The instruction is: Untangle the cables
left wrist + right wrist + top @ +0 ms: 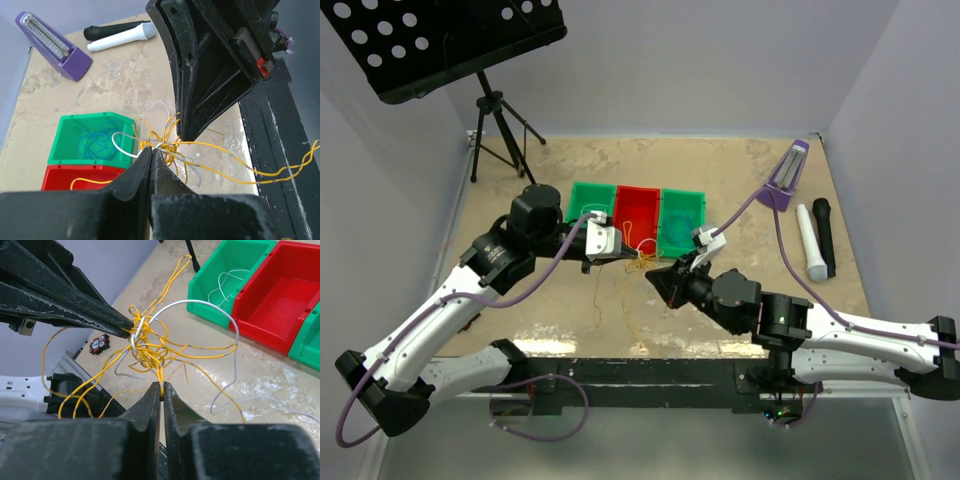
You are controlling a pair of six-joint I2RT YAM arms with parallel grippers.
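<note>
No legible text, brand or number anywhere. Metronome (pixel 50 45) face shows scale ticks, too fine to read. Small red-black-white tag (pixel 100 344) beyond tangle, right wrist view: possibly printed marks, too blurred to make out.

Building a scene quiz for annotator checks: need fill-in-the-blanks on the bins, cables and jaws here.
1. The red bin sits between two ___ bins.
2. The cable pinched in the right gripper jaws is ___.
3. The left gripper has its jaws ___ on the tangle.
4. Beside the black microphone lies a ___ one.
Missing words: green; yellow; shut; white.
</note>
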